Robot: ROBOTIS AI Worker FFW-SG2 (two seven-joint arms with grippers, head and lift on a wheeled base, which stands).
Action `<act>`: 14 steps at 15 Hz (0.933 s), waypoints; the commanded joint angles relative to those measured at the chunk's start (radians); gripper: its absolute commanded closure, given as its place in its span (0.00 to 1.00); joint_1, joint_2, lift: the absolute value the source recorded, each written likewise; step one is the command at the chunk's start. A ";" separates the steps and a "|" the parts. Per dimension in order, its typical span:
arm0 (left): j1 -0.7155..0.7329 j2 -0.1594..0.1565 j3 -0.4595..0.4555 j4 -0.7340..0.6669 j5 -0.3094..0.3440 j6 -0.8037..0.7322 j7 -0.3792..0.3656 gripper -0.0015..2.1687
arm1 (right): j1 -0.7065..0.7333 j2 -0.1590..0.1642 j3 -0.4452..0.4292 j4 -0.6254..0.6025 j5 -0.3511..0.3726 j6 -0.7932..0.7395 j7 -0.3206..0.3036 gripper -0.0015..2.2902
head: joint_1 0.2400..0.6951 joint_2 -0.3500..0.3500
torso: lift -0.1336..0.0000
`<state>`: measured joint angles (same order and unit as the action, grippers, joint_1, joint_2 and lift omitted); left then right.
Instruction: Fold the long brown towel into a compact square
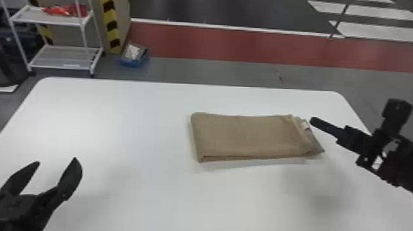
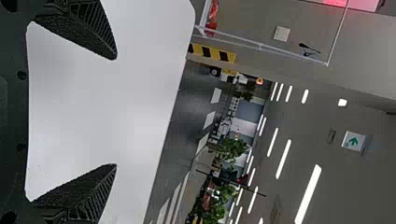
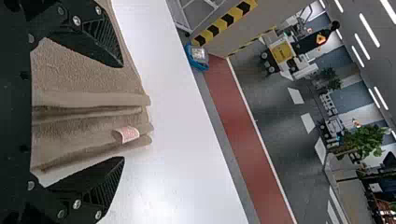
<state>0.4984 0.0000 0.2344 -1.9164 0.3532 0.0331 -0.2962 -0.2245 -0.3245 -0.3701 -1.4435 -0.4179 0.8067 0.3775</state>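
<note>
Right gripper [image 3: 123,112] at towel's [image 1: 247,134] right end, left gripper [image 1: 56,160] well left; both wide, empty. Likely final fold: pinch end, bring leftward.

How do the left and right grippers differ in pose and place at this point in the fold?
The left gripper is over the table's near left part, away from the towel; the right gripper is by the towel's right end.
In the head view, the left gripper points forward, the right gripper leftward.
Both are black, open and holding nothing.
</note>
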 commanded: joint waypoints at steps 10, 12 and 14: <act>0.008 -0.003 0.008 0.000 0.001 -0.003 -0.006 0.02 | -0.067 -0.027 0.157 0.206 0.126 -0.129 0.038 0.06 | 1.00 0.31 | 0.08; 0.009 -0.003 0.008 0.000 0.000 -0.003 -0.006 0.02 | -0.067 -0.018 0.161 0.221 0.145 -0.139 0.038 0.09 | 1.00 0.33 | 0.08; 0.009 -0.003 0.008 0.002 0.001 -0.003 -0.006 0.02 | -0.069 -0.015 0.168 0.233 0.152 -0.145 0.040 0.12 | 1.00 0.34 | 0.08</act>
<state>0.5077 0.0000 0.2423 -1.9155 0.3542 0.0300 -0.3024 -0.2922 -0.3422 -0.2072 -1.2213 -0.2719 0.6679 0.4171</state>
